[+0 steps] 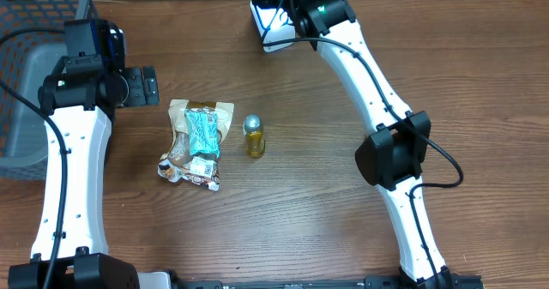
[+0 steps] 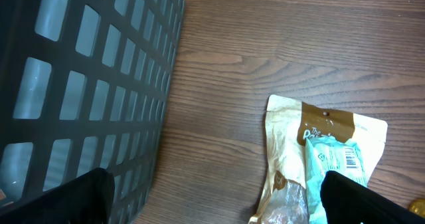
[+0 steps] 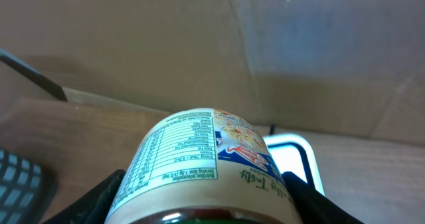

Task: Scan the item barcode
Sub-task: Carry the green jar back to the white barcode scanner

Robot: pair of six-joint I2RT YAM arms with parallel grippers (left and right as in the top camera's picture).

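Between my right gripper [image 3: 202, 207] fingers: jar [image 3: 199, 161], clamped from both sides, held at far edge of table. Label white: nutrition table at left, red-and-yellow picture at right, green lettering below. Print too small to read; cannot find barcode on face shown. Jar's lower part cut off by frame; overhead, jar hidden under my wrist. Just beyond: lit white scanner [image 3: 295, 159]. Farther: cardboard wall [image 3: 199, 44]. Left gripper [image 1: 147, 85] jaws wide apart, holding nothing, beside grey basket [image 1: 26, 83].

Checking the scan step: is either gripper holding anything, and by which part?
The right gripper clamps a labelled jar across its round sides. The left gripper is open and empty.
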